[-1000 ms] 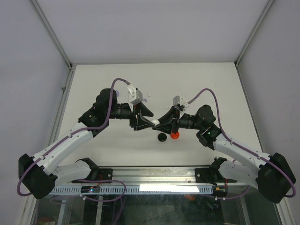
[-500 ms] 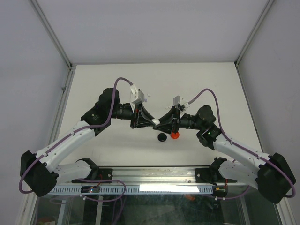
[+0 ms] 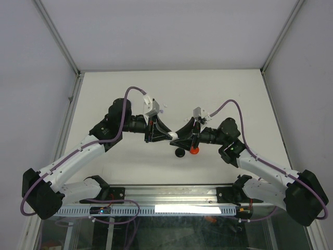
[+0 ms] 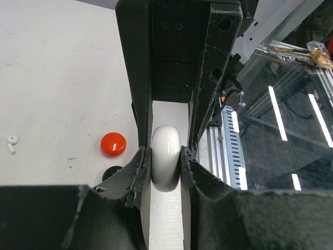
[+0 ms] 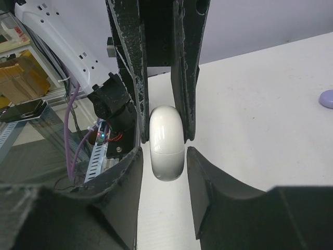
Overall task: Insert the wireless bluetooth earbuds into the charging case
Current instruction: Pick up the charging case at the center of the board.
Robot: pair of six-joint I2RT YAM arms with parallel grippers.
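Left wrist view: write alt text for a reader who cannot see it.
The left gripper pinches a white case edge-on over a white table, with the right gripper open around it from the opposite side. To its left lie a red case and a tiny white earbud.

White table (image 3: 104, 88) enclosed by pale grey walls (image 3: 166, 31).

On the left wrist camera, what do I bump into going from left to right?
white earbud → red round case → white case
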